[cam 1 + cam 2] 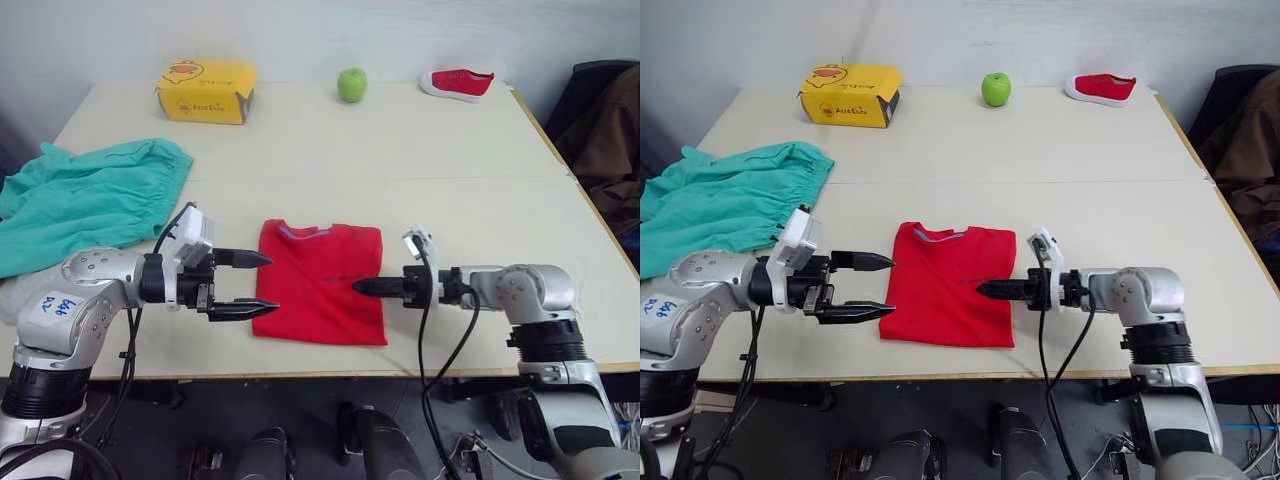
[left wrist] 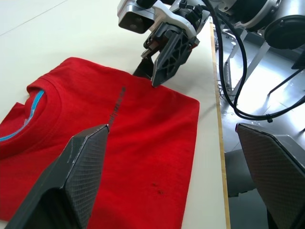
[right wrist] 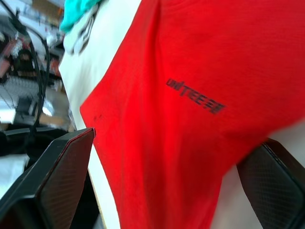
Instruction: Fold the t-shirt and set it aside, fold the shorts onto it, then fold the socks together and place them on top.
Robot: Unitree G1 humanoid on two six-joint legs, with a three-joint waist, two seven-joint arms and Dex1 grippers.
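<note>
L gripper (image 1: 262, 284) & R gripper (image 1: 366, 287) flank folded t-shirt (image 1: 320, 270), fingers apart

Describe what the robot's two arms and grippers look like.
Both arms have silver-grey metal shells with black joint rings. Each ends in two black pointed fingers with a crosshatched texture: left gripper, right gripper. Black cables loop from each wrist. A white camera module sits on each wrist, and a handwritten label marks the left arm.
</note>
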